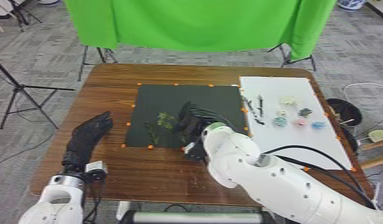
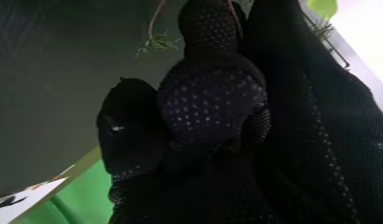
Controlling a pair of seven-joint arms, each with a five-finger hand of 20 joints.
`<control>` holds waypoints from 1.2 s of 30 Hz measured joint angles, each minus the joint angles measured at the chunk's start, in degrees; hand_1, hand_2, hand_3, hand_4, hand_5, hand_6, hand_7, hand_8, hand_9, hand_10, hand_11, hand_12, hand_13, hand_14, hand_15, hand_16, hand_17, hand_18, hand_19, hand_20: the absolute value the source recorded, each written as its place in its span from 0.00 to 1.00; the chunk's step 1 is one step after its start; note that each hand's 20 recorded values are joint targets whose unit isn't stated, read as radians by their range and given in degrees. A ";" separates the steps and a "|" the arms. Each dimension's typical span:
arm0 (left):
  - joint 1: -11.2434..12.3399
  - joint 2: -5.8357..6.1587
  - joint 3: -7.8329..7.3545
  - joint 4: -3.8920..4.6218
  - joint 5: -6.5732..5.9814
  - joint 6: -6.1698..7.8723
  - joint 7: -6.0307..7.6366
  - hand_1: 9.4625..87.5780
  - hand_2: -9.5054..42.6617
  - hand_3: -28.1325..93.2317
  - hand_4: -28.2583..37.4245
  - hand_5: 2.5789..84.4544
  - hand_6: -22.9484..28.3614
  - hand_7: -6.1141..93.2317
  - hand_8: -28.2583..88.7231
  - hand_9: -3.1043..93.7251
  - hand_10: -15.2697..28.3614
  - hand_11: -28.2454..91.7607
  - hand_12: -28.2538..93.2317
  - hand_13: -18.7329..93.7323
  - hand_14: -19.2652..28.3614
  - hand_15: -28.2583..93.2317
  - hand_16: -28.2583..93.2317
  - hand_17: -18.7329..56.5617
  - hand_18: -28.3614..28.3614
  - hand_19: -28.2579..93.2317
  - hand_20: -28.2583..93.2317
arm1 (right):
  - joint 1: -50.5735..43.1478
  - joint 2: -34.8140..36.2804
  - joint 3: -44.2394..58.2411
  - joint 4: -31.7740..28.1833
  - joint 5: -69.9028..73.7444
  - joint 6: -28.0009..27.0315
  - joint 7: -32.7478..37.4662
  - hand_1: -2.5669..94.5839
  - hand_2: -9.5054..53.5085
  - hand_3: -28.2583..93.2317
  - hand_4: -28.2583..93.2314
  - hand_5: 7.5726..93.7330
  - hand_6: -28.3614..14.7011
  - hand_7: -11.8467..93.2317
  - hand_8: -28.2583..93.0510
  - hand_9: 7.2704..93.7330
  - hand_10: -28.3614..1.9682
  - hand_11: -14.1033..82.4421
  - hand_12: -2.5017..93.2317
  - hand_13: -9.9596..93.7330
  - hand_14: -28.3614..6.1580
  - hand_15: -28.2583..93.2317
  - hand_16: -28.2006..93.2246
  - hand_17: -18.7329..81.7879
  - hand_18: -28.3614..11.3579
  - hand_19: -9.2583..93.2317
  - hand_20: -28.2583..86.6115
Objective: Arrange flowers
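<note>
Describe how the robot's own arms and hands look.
Both arms have glossy white rounded shells dotted with small dark spots. The left hand and right hand wear black gloves, the right one's fabric textured with small pale dots. Black cables run along the right arm.

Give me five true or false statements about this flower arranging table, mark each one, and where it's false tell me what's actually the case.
1. The left hand is over the bare wood beside the dark mat. True.
2. The pastel flowers lie on the dark mat. False: the pastel flowers are on the white sheet.
3. The right hand is over the dark mat. True.
4. The cloth hanging beyond the table is red. False: the cloth is green.
5. A leafy green sprig is on the dark mat. True.
</note>
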 measured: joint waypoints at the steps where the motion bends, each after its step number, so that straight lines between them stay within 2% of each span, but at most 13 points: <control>1: -0.01 0.00 0.00 0.00 0.01 -0.01 -0.02 0.20 0.00 0.82 0.06 0.51 0.51 0.17 0.19 0.46 0.63 0.36 0.32 0.47 0.70 0.31 0.23 0.35 0.66 0.25 0.37 | 0.00 -0.04 0.00 0.02 0.18 0.02 0.06 0.58 0.00 0.69 0.16 0.75 0.52 0.53 0.35 1.00 0.52 0.49 0.22 1.00 0.73 0.69 0.37 0.96 0.61 0.90 0.52; 11: -0.06 0.06 0.07 0.08 0.03 -0.32 -0.17 0.19 0.00 0.82 0.05 0.51 0.51 0.17 0.19 0.46 0.63 0.36 0.32 0.47 0.70 0.31 0.23 0.35 0.66 0.25 0.37 | -0.11 -0.28 0.28 0.17 2.87 1.12 0.85 0.57 0.00 0.69 0.16 0.77 0.50 0.46 0.36 1.00 0.50 0.42 0.21 1.00 0.71 0.66 0.36 0.96 0.62 0.88 0.50; 31: -0.31 0.12 0.39 0.17 0.10 -0.62 -0.44 0.19 0.00 0.82 0.05 0.51 0.51 0.17 0.19 0.46 0.63 0.36 0.32 0.47 0.70 0.31 0.23 0.35 0.66 0.25 0.37 | -0.49 -0.56 0.71 1.07 3.41 1.60 1.57 0.54 0.00 0.70 0.15 0.76 0.49 0.42 0.37 1.00 0.48 0.38 0.21 1.00 0.71 0.64 0.37 0.96 0.62 0.86 0.50; 36: -0.35 0.10 0.40 0.19 0.10 -0.66 -0.44 0.20 0.00 0.82 0.06 0.51 0.51 0.17 0.19 0.46 0.63 0.36 0.32 0.47 0.70 0.31 0.23 0.35 0.66 0.25 0.37 | -0.82 -0.60 0.98 1.13 3.59 1.54 1.73 0.51 0.00 0.73 0.15 0.75 0.48 0.40 0.36 0.99 0.48 0.37 0.22 1.00 0.69 0.63 0.37 0.95 0.61 0.86 0.50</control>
